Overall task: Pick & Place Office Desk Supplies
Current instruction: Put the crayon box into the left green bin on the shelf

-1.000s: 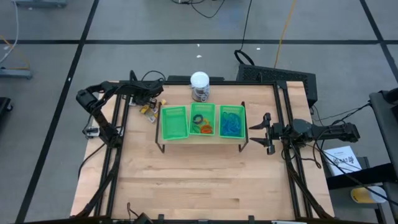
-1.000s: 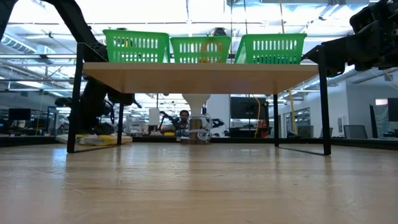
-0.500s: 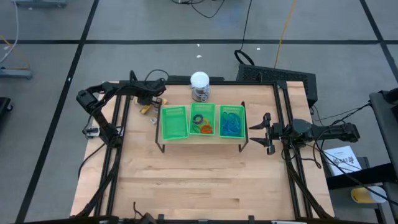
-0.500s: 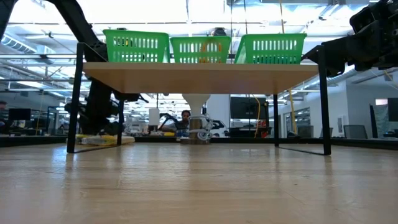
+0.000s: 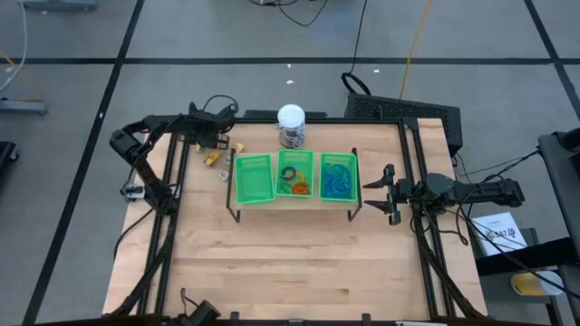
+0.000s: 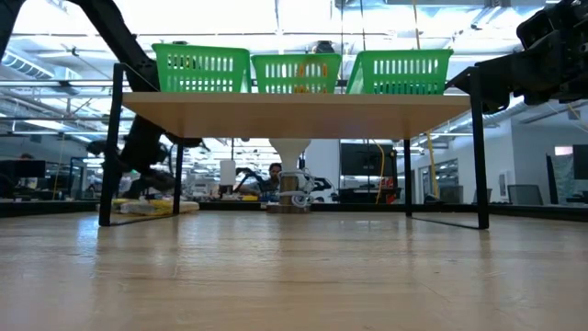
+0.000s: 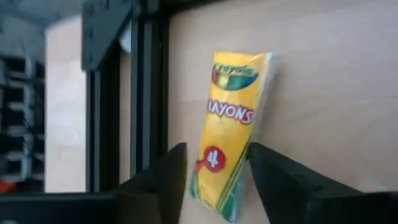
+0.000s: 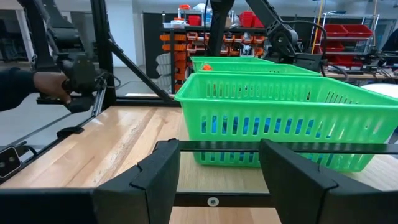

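Lying between open left tool (image 7: pixel 214 180) fingers, seemingly ungripped: crayon pack (image 7: pixel 230 130).

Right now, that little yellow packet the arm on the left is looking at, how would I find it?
Start at the three green baskets on their stand. Past their left end, the left gripper hovers over small yellow pieces on the table. The crayon pack lies flat between its open fingers, the only piece with printed lettering and a 4.

White-topped round jar (image 5: pixel 291 124) behind three green baskets on black-legged wooden stand (image 6: pixel 303 104).
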